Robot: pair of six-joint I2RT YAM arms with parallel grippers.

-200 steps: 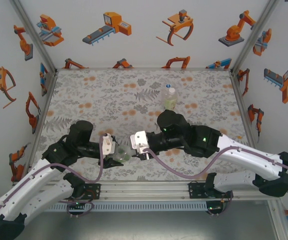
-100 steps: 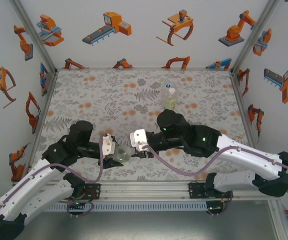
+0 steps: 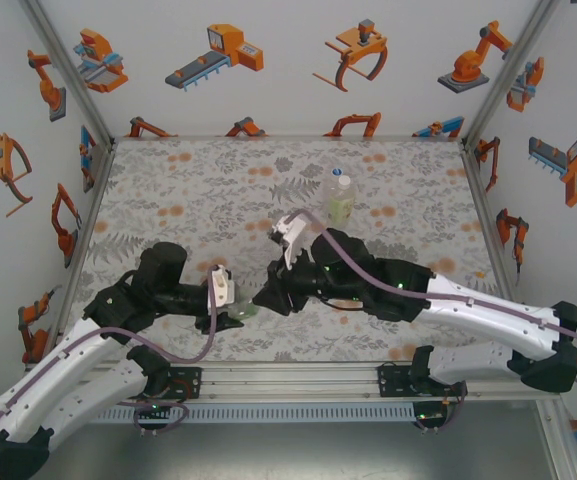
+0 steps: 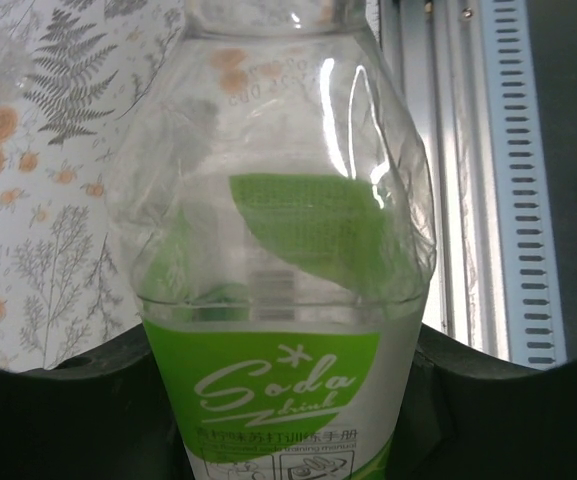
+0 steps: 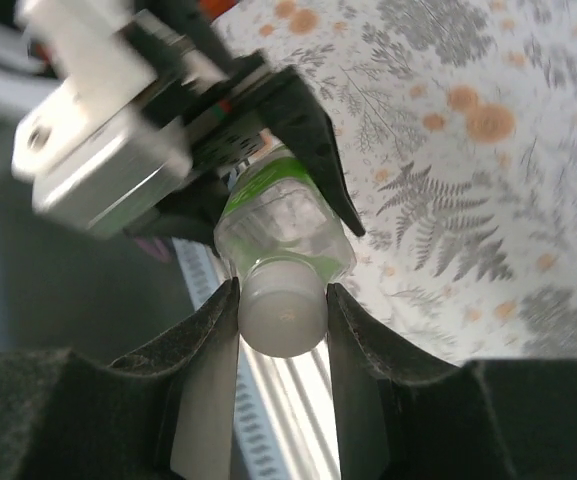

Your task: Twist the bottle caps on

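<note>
My left claw (image 3: pixel 232 306) clamped the bottle (image 4: pixel 278 250), right claw (image 5: pixel 281 292) pinched the cap (image 5: pixel 283 318) on its neck; next I'd need a steady twist.

R wrist: rolled vs 1 s ago. Its white cam block (image 3: pixel 290 237) was at the wrist's left tip, just beside the bottle (image 3: pixel 249 310). It's now up on the far side of the arm.
R gripper (image 3: pixel 266 298): was pointing straight left. It's now tilted down-left, w/ black fingers on the cap (image 5: pixel 283 318) at the bottle's end.
R cable (image 3: pixel 368 285): used to sag below the forearm toward the near edge. It now lies along the top of the forearm.
Bottle: clear body was visible between the grippers. It's now mostly covered, only a green bit showing.
L gripper (image 3: pixel 233 318): its white block (image 3: pixel 221 287) has shifted slightly toward the R arm and looks shorter.
</note>
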